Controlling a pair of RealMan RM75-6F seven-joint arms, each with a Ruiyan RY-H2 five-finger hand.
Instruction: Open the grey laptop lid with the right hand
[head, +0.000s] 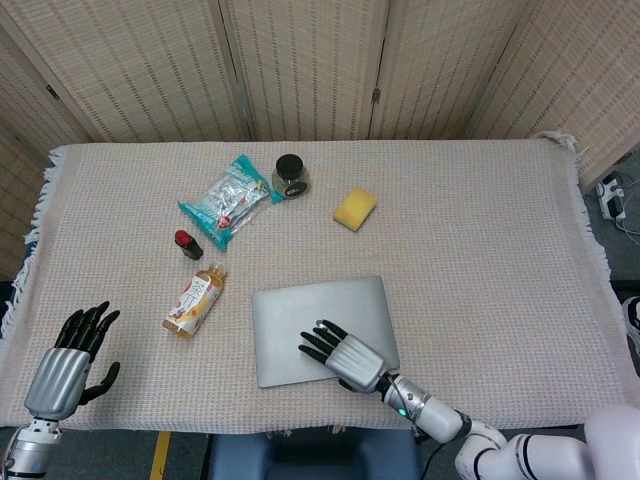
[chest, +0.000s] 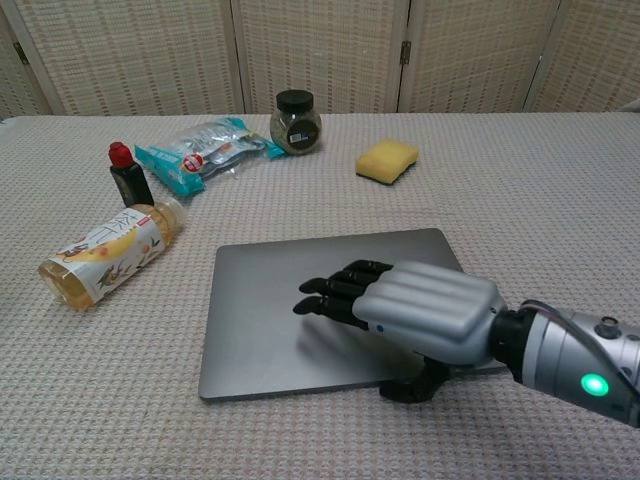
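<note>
The grey laptop lies closed and flat near the table's front edge. My right hand hovers over the lid's front right part, fingers stretched out and apart toward the left, thumb down at the front edge. It holds nothing. Whether the thumb touches the lid edge is unclear. My left hand hovers open over the table's front left corner, seen only in the head view.
Left of the laptop lies a tea bottle on its side, with a small red-capped bottle behind it. Further back are a snack bag, a dark-lidded jar and a yellow sponge. A woven cloth covers the table.
</note>
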